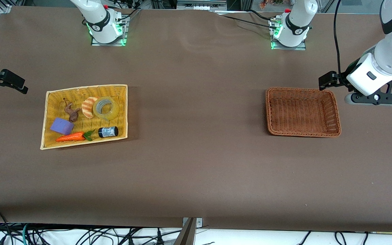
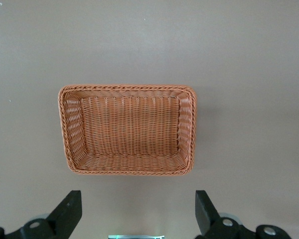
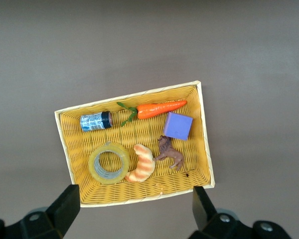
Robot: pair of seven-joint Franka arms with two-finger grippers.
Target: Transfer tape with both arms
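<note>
The tape (image 1: 105,108), a yellowish ring with a grey core, lies in the yellow basket (image 1: 87,86) at the right arm's end of the table, touching the striped bread toy (image 1: 88,107). It also shows in the right wrist view (image 3: 108,163). My right gripper (image 1: 12,82) is open and empty, up over the bare table beside the yellow basket (image 3: 134,93); its fingers (image 3: 67,206) stand wide apart. My left gripper (image 1: 328,81) is open and empty, up over the table beside the brown wicker basket (image 1: 301,89), which holds nothing (image 2: 124,87).
The yellow basket also holds a brown animal toy (image 1: 71,112), a purple block (image 1: 61,126), a toy carrot (image 1: 71,137) and a small dark bottle (image 1: 108,131). A wide stretch of brown table lies between the two baskets.
</note>
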